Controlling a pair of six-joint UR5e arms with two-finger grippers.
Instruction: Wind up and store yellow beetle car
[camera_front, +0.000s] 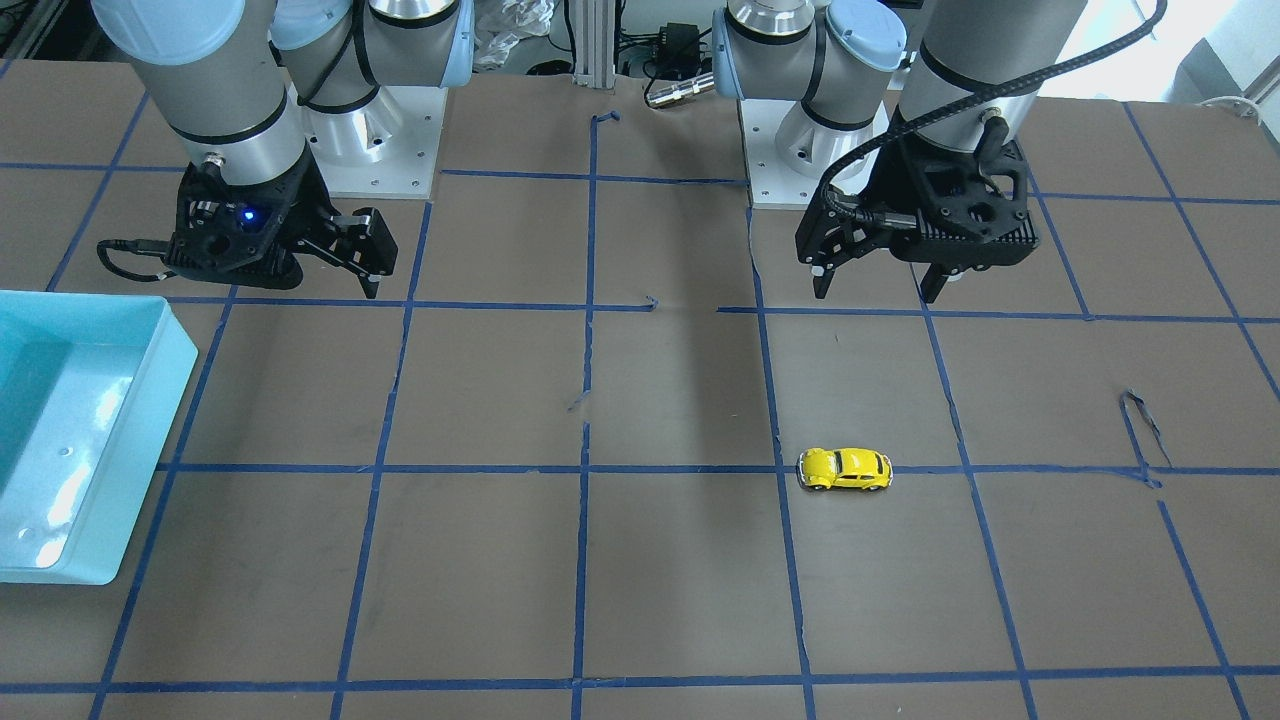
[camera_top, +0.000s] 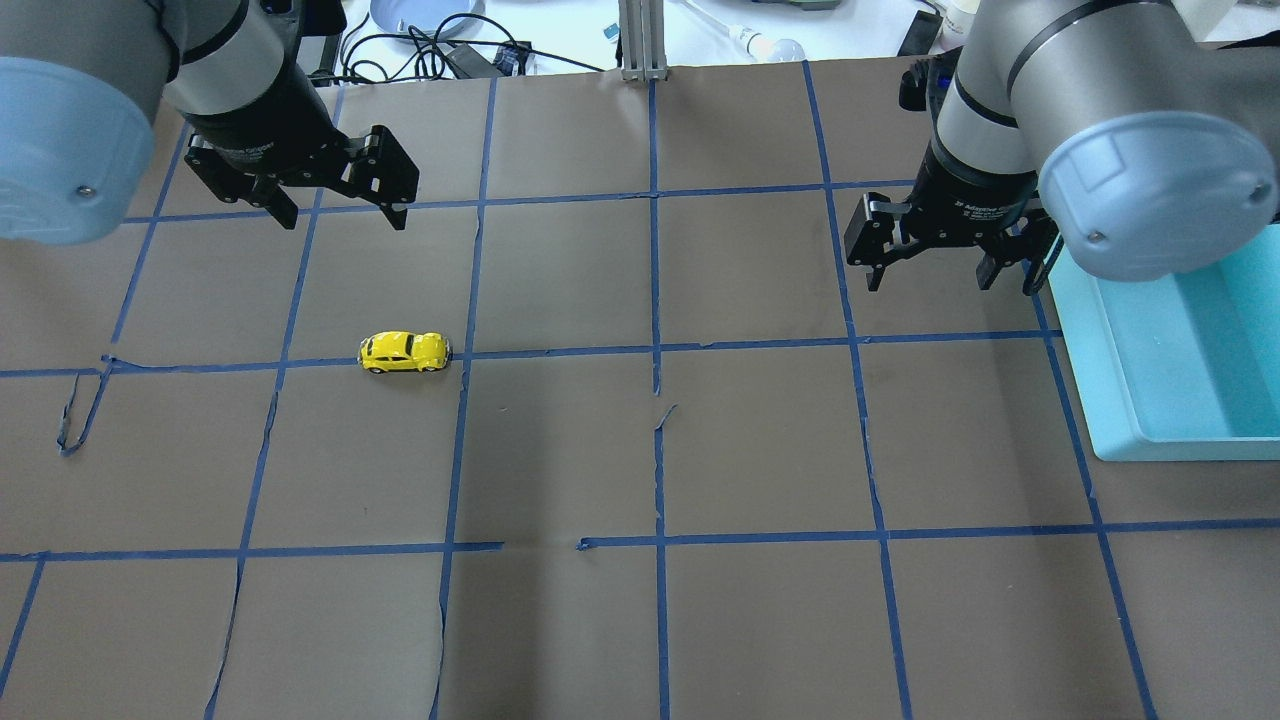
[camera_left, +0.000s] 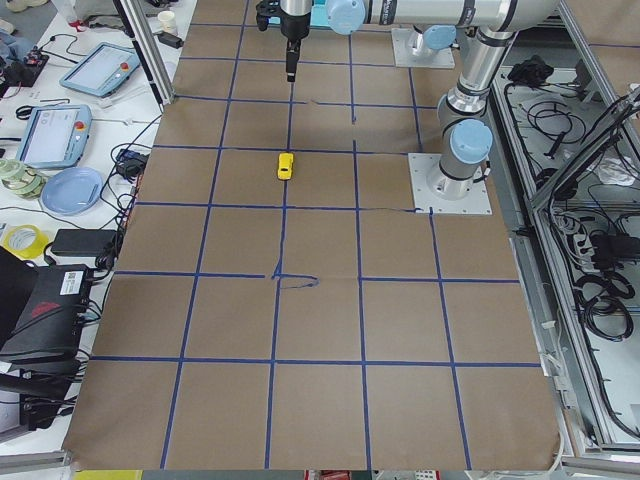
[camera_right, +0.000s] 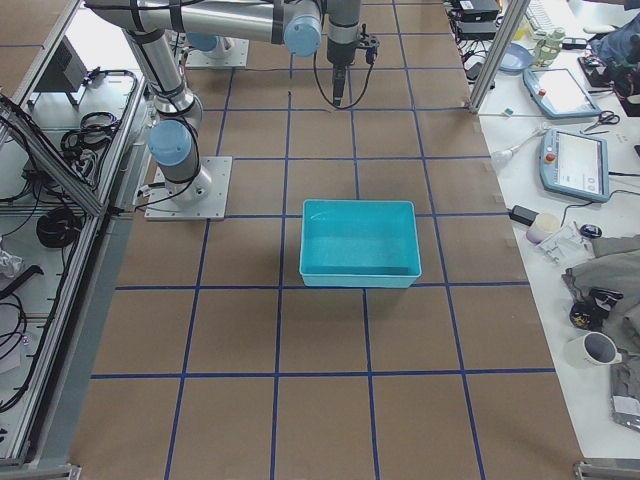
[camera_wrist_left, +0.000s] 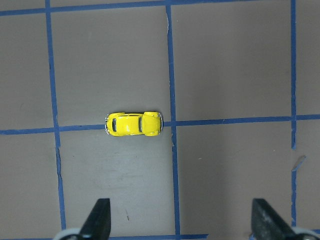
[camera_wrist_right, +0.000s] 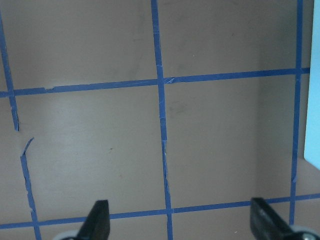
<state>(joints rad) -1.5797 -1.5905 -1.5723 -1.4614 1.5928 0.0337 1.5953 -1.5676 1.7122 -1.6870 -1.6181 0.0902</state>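
The yellow beetle car (camera_top: 404, 352) stands on its wheels on a blue tape line on the table's left half. It also shows in the front view (camera_front: 845, 468), the left side view (camera_left: 286, 166) and the left wrist view (camera_wrist_left: 133, 124). My left gripper (camera_top: 342, 218) hangs open and empty above the table, farther back than the car and apart from it. In the left wrist view its fingertips (camera_wrist_left: 100, 220) sit below the car. My right gripper (camera_top: 950, 285) is open and empty over the right half, beside the bin.
A light blue open bin (camera_top: 1100, 350) sits on the table's right half and looks empty in the right side view (camera_right: 360, 275). Brown paper with a blue tape grid covers the table. Cables and devices lie beyond the far edge.
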